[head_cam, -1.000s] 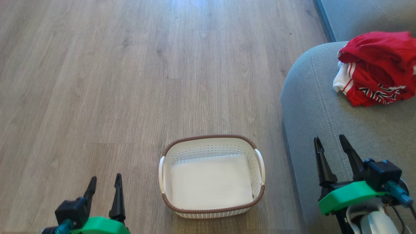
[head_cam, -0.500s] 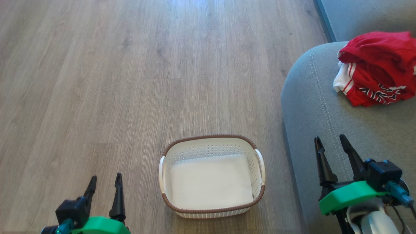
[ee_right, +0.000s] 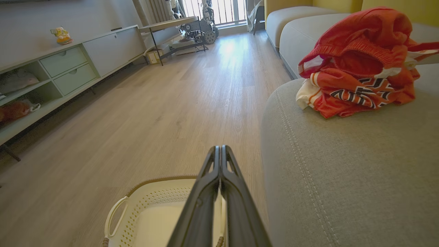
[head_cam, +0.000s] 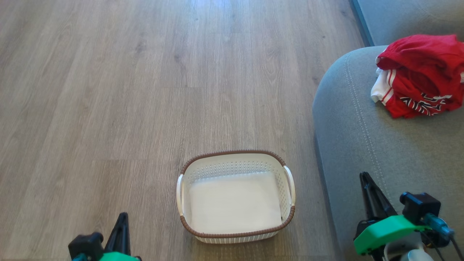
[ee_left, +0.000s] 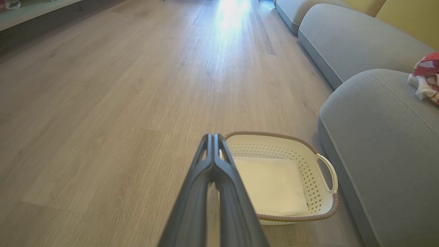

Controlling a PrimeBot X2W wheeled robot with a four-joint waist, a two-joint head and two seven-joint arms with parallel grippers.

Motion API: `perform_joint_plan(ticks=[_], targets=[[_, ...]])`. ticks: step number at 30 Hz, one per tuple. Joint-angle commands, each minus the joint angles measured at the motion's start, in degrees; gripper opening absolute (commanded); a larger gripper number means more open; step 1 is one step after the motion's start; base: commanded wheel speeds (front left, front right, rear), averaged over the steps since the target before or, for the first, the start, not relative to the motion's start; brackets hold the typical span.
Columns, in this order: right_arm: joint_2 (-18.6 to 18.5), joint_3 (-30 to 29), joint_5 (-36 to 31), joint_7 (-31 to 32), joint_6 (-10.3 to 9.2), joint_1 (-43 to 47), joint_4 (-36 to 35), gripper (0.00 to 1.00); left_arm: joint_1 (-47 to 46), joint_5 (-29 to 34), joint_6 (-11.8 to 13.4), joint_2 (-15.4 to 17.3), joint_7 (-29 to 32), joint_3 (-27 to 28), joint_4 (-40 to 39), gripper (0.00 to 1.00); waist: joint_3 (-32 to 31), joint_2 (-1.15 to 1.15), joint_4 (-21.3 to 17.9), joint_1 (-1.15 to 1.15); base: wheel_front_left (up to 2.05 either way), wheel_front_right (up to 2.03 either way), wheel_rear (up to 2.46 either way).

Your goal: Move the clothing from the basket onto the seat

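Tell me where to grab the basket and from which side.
I'd grip the basket by its right handle, coming down with the right gripper. The white loop bows out from the wall on the side nearest the seat, leaving a gap for one finger. The jaws are shut, so they would need to open first.

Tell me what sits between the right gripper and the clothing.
Between the right gripper and the clothing runs bare seat fabric with a stitched seam, plain in head and right wrist views.

The left gripper [head_cam: 122, 217] and right gripper [head_cam: 364, 176] both sit low, closed tight on nothing.
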Motion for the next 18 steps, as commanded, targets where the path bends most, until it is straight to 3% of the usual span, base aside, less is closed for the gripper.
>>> perform_joint_plan(ticks=[1, 18], targets=[[0.0, -0.4, 1.6, 0.4, 0.00, -2.1, -1.8, 0.00, -1.7, -1.3, -0.3, 0.3, 0.2, 0.6, -1.9, 0.00, 0.0, 0.04, 0.0, 0.00, 0.00, 0.00, 0.00], [0.0, -1.0, 13.4, 2.8, 0.00, -3.5, -1.0, 0.00, -3.7, -11.7, -1.6, -0.5, 3.2, 2.9, -2.2, 0.00, 0.3, -0.01, -0.5, 0.00, 0.00, 0.00, 0.00]])
